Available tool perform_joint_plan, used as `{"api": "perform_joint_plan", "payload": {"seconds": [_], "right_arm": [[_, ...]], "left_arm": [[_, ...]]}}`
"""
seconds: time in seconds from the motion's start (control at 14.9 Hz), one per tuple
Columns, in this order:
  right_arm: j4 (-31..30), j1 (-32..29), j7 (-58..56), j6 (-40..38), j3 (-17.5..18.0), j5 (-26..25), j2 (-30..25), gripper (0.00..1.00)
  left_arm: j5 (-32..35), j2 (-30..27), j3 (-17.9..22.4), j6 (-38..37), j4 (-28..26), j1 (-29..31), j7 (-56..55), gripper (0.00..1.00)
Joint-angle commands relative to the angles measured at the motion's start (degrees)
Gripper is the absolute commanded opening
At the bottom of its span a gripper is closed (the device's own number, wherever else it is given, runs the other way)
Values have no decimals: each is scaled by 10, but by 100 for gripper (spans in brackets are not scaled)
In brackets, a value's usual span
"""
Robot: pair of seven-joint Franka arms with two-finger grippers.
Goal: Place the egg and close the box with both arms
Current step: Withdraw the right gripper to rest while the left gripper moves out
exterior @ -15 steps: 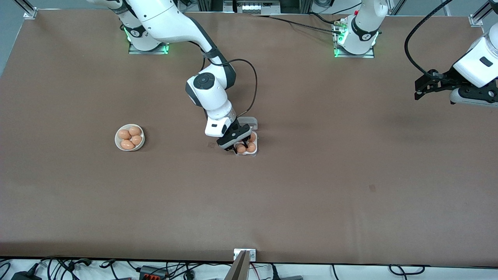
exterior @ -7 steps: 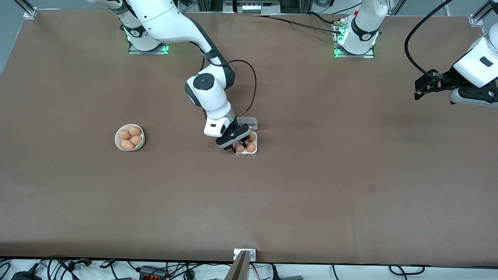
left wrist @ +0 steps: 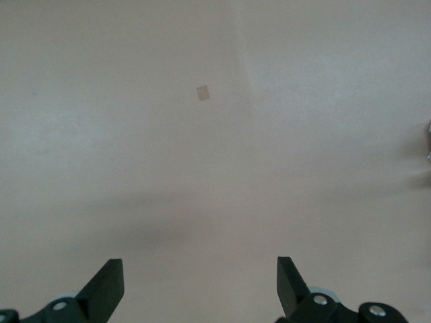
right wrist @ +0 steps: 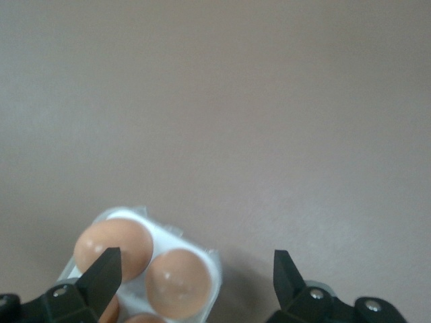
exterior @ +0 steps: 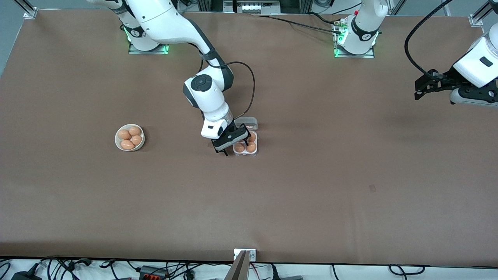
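The clear box [exterior: 255, 153] sits mid-table with its lid [exterior: 248, 122] open and lying flat, farther from the front camera. Orange-brown eggs [exterior: 239, 147] fill its visible cells; one cell is hidden under the hand. My right gripper [exterior: 232, 144] is open and empty, low over the box's edge toward the right arm's end. In the right wrist view, the right gripper [right wrist: 196, 266] frames two eggs [right wrist: 114, 245] in the box [right wrist: 214, 264]. My left gripper [exterior: 418, 87] waits open and empty over bare table at the left arm's end; it also shows in its wrist view [left wrist: 201, 269].
A white bowl [exterior: 116, 140] with several more eggs stands toward the right arm's end. A small patch [exterior: 372, 188] marks the table toward the left arm's end. A metal bracket [exterior: 244, 254] sits at the front edge.
My right gripper has opened fully over the box's edge, leaving an egg in the near cell. The left arm has not moved.
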Motion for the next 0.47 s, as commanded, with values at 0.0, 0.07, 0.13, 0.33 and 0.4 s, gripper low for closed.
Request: {"api": "perform_joint_plan", "payload": {"seconds": [0.0,0.07,0.13,0.33,0.4], "right_arm": [[-5,-26,6,-52,3,-4,-52,100],[-3,-34,7,-83,3,-4,-70,100],[-2,-42,7,-116,3,-4,-89,100],[13,-73,8,-242,3,-4,-152,100],[23,-85,9,-289,2,-4,-168,100]], "left_arm": [[6,10,-2,-15,20,1,9,100],[5,11,-2,-15,20,1,9,100],[6,13,-2,-16,20,0,8,100],[6,14,-3,-20,20,0,6,100],[7,14,-3,-39,21,-4,7,100]]}}
